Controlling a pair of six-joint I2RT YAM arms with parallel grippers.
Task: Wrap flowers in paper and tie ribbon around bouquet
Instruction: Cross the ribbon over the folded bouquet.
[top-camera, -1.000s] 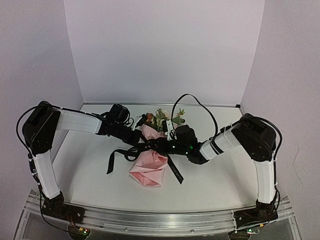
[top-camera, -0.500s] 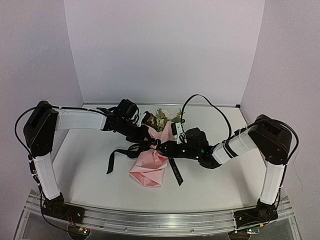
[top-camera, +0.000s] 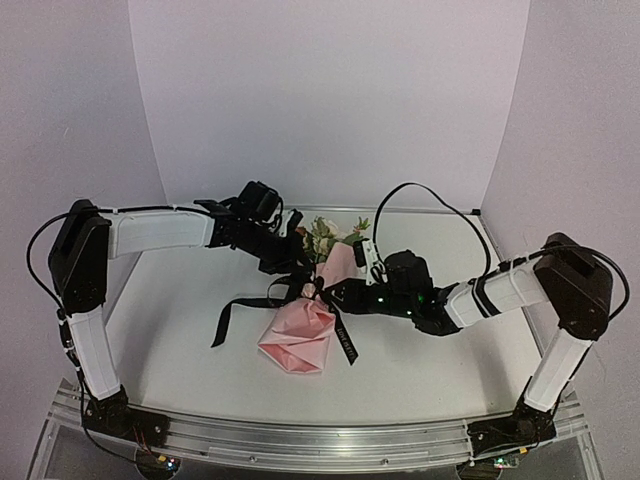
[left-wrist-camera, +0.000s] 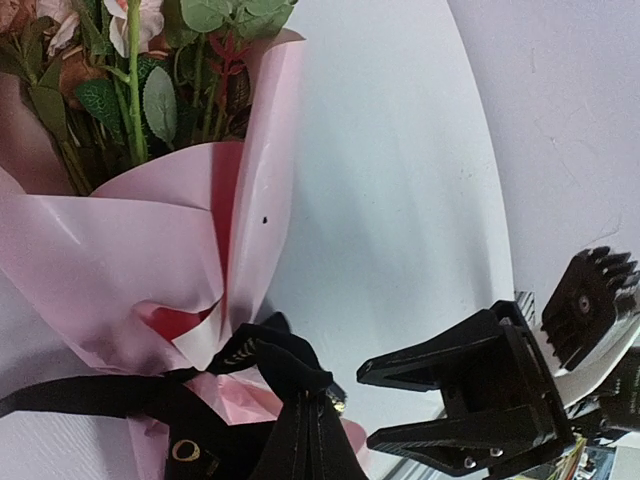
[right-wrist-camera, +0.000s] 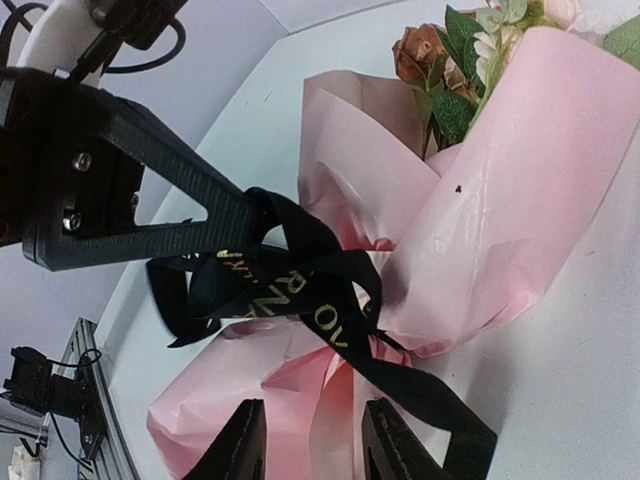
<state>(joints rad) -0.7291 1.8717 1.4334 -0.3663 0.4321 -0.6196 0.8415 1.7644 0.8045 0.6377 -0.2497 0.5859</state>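
My left jaws are pinched shut on a loop of the ribbon (right-wrist-camera: 300, 290) at the waist of the bouquet (top-camera: 300, 335). The bouquet lies on the surface (top-camera: 450, 370) between my two arms, blooms pointing away from my bases. My right jaws stand partly open just beside the same spot and grip nothing; a tail of the ribbon runs across in front of them.

As I judge it, the risk is in the tie. It looks loose, and with only one side held, a pull from my left could drag the whole bouquet sideways instead of tightening the band. The paper (right-wrist-camera: 520, 180) looks thin and springy, so a slack band could let the cone unroll off the flowers (left-wrist-camera: 150, 95). If my right jaws close carelessly, they may catch paper along with ribbon and tear it.
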